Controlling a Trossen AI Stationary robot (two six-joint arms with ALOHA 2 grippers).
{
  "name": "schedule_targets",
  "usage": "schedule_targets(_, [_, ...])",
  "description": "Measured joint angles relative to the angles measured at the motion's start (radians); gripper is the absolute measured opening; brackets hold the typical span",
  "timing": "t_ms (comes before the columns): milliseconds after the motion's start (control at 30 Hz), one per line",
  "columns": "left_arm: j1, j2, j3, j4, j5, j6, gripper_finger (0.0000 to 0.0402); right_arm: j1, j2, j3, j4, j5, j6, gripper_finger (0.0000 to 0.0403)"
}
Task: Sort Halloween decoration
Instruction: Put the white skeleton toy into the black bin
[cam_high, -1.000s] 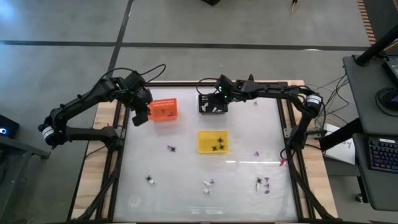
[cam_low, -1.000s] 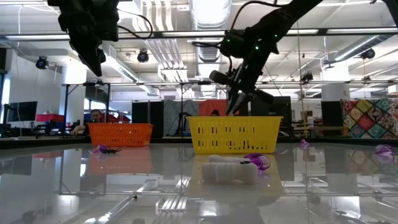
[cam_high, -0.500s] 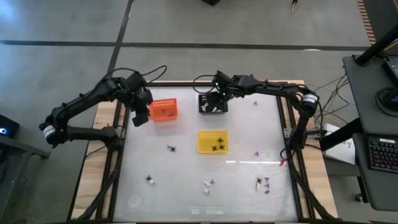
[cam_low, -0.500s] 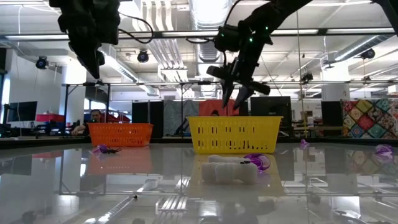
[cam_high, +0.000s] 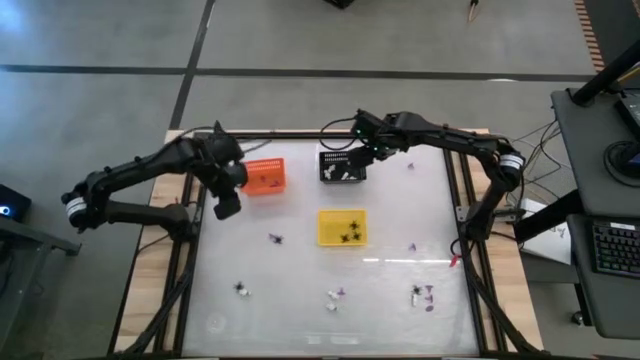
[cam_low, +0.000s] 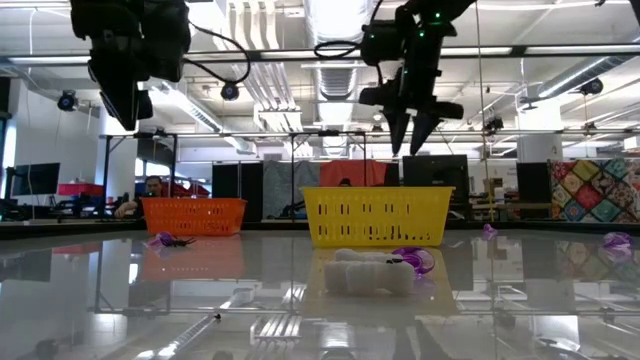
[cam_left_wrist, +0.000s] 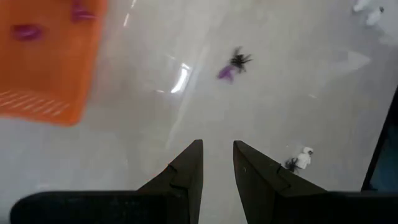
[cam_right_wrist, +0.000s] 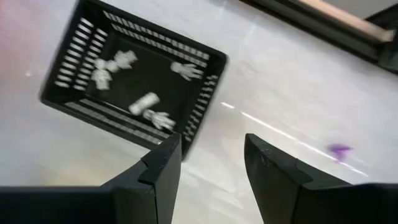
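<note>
Right hand (cam_high: 362, 132) | now open, risen above black basket (cam_high: 341, 166) | left hand (cam_high: 227, 209) slightly parted, empty

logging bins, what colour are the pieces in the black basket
White, clearest in the right wrist view: pieces in the black basket.

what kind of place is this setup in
Probably a robotics lab or open workshop: exposed ceiling ducts and pipes run overhead, monitors on desks stand behind the glossy white table, and a grey keyboard sits on a side desk.
</note>
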Motion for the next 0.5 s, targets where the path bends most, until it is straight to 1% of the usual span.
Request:
schedule_targets(133, [-0.123, 0.011, -0.031, 0.110, 0.001, -0.063, 0.0071, 0.000, -0.034, 0.000, -0.029, 0.005, -0.044, 0.0164])
schedule_targets(267, [-0.257, 0.032, -0.034, 0.207, -0.003, -0.139, 0.0071, 0.000, -0.067, 0.000, -0.053, 0.005, -0.056, 0.0164])
schedule_targets(400, [-0.387, 0.058, -0.030, 0.290, -0.068, -0.237, 0.0071, 0.004, -0.103, 0.000, -0.101, 0.006, -0.056, 0.0164])
schedule_targets(500, [-0.471, 0.090, -0.030, 0.372, -0.097, -0.284, 0.0071, 0.005, -0.135, 0.000, -0.124, 0.005, -0.056, 0.0164])
